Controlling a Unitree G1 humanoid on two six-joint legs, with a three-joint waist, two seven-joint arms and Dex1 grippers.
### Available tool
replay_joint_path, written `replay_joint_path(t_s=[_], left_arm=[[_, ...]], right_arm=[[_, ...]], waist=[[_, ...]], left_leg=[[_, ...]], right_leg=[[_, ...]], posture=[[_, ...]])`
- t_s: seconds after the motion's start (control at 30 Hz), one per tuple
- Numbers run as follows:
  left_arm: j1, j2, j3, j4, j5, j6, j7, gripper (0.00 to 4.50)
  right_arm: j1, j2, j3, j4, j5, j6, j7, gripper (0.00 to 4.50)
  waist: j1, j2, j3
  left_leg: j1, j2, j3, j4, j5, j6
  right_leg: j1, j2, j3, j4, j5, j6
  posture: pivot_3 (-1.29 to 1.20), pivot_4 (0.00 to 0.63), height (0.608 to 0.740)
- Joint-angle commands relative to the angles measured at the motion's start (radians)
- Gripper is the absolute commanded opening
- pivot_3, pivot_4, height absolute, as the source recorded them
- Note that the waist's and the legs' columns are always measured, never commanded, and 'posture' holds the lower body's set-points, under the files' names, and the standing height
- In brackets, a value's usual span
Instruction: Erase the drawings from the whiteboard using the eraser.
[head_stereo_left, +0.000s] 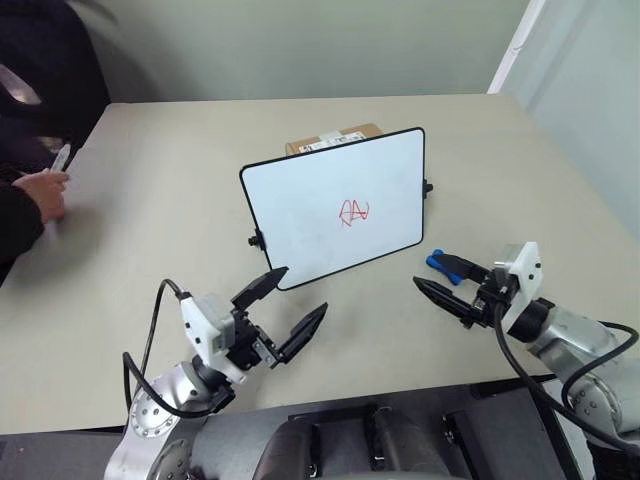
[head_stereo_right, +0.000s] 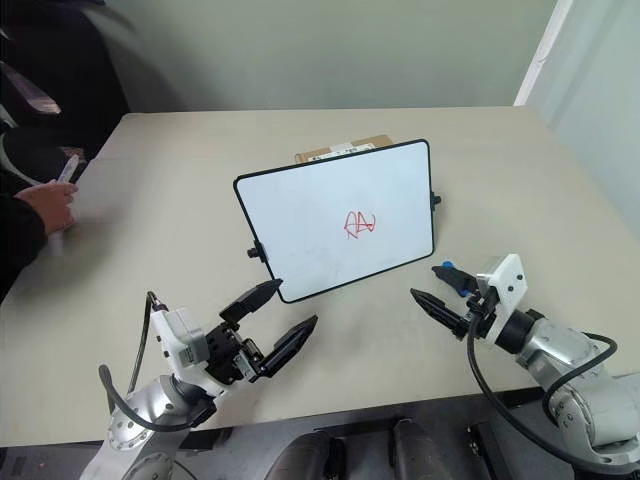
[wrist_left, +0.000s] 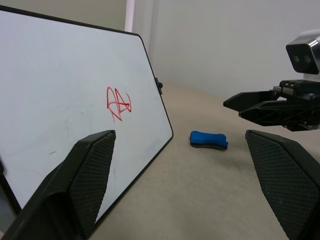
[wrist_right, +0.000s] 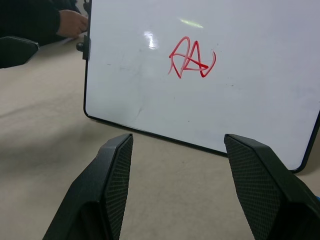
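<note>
1. My left gripper (head_stereo_left: 283, 308) is nearest, low over the table (head_stereo_left: 150, 230), fingers spread apart, nothing between them. One fingertip (head_stereo_left: 275, 274) sits just in front of the whiteboard's lower left corner; can't tell if it touches.
2. My right gripper (head_stereo_left: 452, 290) is off to the right, fingers parted, nothing clamped. It points in toward the board's lower right corner, hovering near the table surface.
3. The eraser (head_stereo_left: 443, 265), a blue block with a dark underside, lies flat on the table just beside my right gripper's fingers, near the board's lower right corner. In the left wrist view it sits apart from the board edge, with the right gripper's fingers next to it. Not held by either gripper.
4. The whiteboard (head_stereo_left: 320, 190) stands propped up in the middle of the table, tilted back, face toward me, black frame, small black knobs on both sides.
5. The drawings (head_stereo_left: 354, 212): a red looping scribble right of the board's centre, intact. Rest of the board is white with faint smudges.
6. A brown cardboard box (head_stereo_left: 335, 140) sits right behind the board, its top edge poking above the frame.
7. Far left: a person's hand (head_stereo_left: 42, 192) rests on the table edge holding a small light object, dark sleeve behind it, well apart from the board.
</note>
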Motion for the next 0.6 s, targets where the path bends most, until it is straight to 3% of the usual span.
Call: replay_joint_path(t_s=[0.03, 0.43, 0.6], left_arm=[[-0.008, 0.002, 0.006, -0.002, -0.003, -0.008, -0.008, 4.5], [0.013, 0.006, -0.016, -0.024, -0.011, 0.009, -0.018, 4.5], [0.033, 0.0, -0.009, -0.038, -0.003, 0.008, 0.0, 4.5]], right_arm=[[-0.003, -0.017, -0.04, -0.021, 0.005, -0.003, -0.017, 3.07], [-0.063, -0.057, -0.088, 0.046, -0.037, 0.109, -0.161, 3.07], [-0.119, -0.078, -0.045, 0.139, -0.108, 0.144, -0.198, 4.25]], waist=[[0.0, 0.0, 0.0], [0.0, 0.0, 0.0], [0.0, 0.0, 0.0]], left_leg=[[0.0, 0.0, 0.0, 0.0, 0.0, 0.0], [0.0, 0.0, 0.0, 0.0, 0.0, 0.0], [0.001, 0.0, 0.0, 0.0, 0.0, 0.001]], right_leg=[[0.0, 0.0, 0.0, 0.0, 0.0, 0.0], [0.0, 0.0, 0.0, 0.0, 0.0, 0.0], [0.0, 0.0, 0.0, 0.0, 0.0, 0.0]], posture=[[0.0, 0.15, 0.74], [0.0, 0.15, 0.74], [0.0, 0.15, 0.74]])
